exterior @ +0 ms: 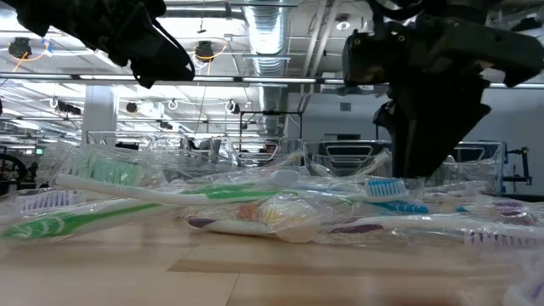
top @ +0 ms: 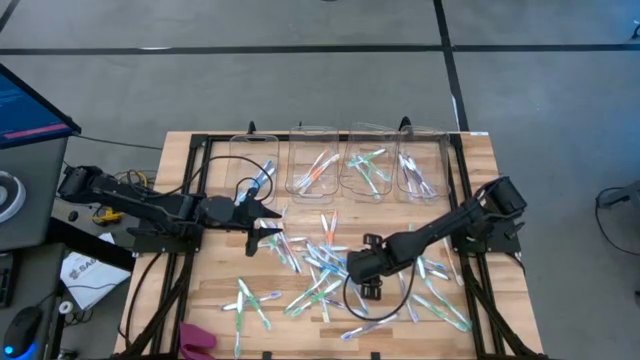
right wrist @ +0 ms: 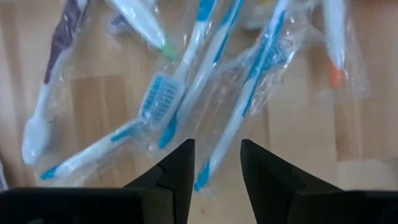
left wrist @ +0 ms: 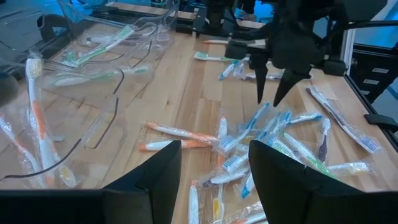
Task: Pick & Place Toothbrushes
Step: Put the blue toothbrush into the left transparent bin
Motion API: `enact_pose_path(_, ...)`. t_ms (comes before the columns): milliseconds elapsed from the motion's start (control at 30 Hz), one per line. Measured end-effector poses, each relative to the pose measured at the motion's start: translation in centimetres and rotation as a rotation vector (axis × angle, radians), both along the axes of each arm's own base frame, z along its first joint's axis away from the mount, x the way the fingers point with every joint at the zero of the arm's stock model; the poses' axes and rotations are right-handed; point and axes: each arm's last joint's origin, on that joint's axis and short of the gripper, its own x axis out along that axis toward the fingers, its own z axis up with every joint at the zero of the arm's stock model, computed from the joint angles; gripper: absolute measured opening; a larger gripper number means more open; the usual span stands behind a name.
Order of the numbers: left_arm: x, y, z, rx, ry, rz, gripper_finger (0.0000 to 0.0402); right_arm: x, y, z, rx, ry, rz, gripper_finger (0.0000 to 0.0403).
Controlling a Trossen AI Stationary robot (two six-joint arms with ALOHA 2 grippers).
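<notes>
Your wooden table (top: pixel 200 300) carries four clear bins (top: pixel 310 160) along its twelve o'clock edge, some toothbrushes inside. Most toothbrushes (top: pixel 320 265) lie wrapped and scattered across the middle and toward five o'clock. Your right gripper (top: pixel 370 292) hovers over that pile, fingers parted narrowly, holding nothing. Your left gripper (top: pixel 272 232) waits at nine o'clock of the pile, fingers apart, empty.

Your table (top: pixel 190 165) is a pale wooden slab ringed by a black frame (top: pixel 200 145). Wrapped toothbrushes (top: pixel 320 265) lie scattered on it, thickest beneath and around the right claw (top: pixel 368 290), with blue ones right under its fingers. Four clear bins (top: pixel 340 160) stand in a row beyond the left claw (top: pixel 262 232), toothbrushes inside. A pink object (top: pixel 197 339) lies at the table's near edge.
</notes>
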Motion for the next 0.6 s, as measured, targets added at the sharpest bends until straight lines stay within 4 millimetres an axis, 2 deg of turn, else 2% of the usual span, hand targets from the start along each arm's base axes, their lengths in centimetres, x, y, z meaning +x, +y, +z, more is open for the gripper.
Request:
enact_pose_path(333, -1.0, 0.2, -3.2, -0.006, -0.031, 0.000, 0.0181, 0.2, -0.4, -0.5, 0.030, -0.031, -0.010, 0.0122)
enact_pose_path(600, -0.8, 0.1, -2.7, -0.019, -0.109, 0.000, 0.0181, -0.2, -0.9, -1.4, 0.055, -0.016, -0.064, 0.0122)
